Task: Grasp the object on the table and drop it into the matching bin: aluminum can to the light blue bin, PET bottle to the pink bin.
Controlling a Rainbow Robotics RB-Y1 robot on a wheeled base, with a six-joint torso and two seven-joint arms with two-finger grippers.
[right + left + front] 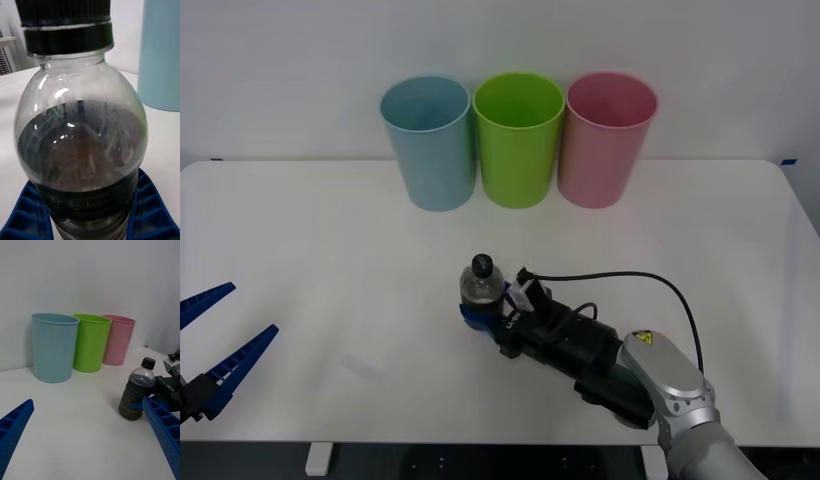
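Note:
The PET bottle (480,285), small and clear with a black cap and a dark lower band, stands upright on the white table (330,230) a little in front of the bins. My right gripper (477,312) is shut on its lower half, one blue finger (153,210) pressed against each side of the bottle (82,142). In the left wrist view the bottle (137,393) shows with a blue finger wrapped round its base. The pink bin (610,140) stands at the back right, the light blue bin (428,140) at the back left. My left gripper (252,310) hangs open at the table's left front.
A lime green bin (518,140) stands between the light blue and pink ones, all three close together against the white wall. The right arm's black wrist and cable (620,290) stretch from the bottle toward the front right edge. Bare tabletop lies on both sides.

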